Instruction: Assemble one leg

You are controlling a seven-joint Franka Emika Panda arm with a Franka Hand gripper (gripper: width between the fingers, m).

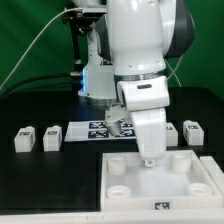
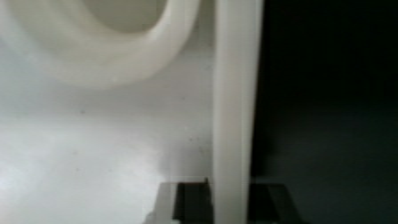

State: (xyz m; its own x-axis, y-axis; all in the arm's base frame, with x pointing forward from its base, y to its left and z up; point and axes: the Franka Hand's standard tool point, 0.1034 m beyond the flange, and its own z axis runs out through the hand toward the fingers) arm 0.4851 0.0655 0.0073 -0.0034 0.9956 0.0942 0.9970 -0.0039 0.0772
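Observation:
The large white tabletop point(image 1: 190, 185) lies at the front of the black table, with round sockets in its corners. My gripper point(image 1: 150, 158) is down at its far edge. In the wrist view my two dark fingertips point(image 2: 185, 203) stand on either side of the tabletop's upright rim point(image 2: 231, 100), tight against it, so the gripper point(image 2: 228, 203) is shut on the rim. A round socket point(image 2: 151, 40) shows inside the rim. Two small white legs with tags point(image 1: 25, 139) point(image 1: 50, 136) lie at the exterior view's left. Two more legs lie at the right.
The marker board point(image 1: 92, 129) lies flat behind the tabletop, partly hidden by my arm. A bright blue-white light point(image 1: 97, 78) and cables stand at the back. A green backdrop closes the scene. Black table surface point(image 2: 329, 110) shows beyond the rim.

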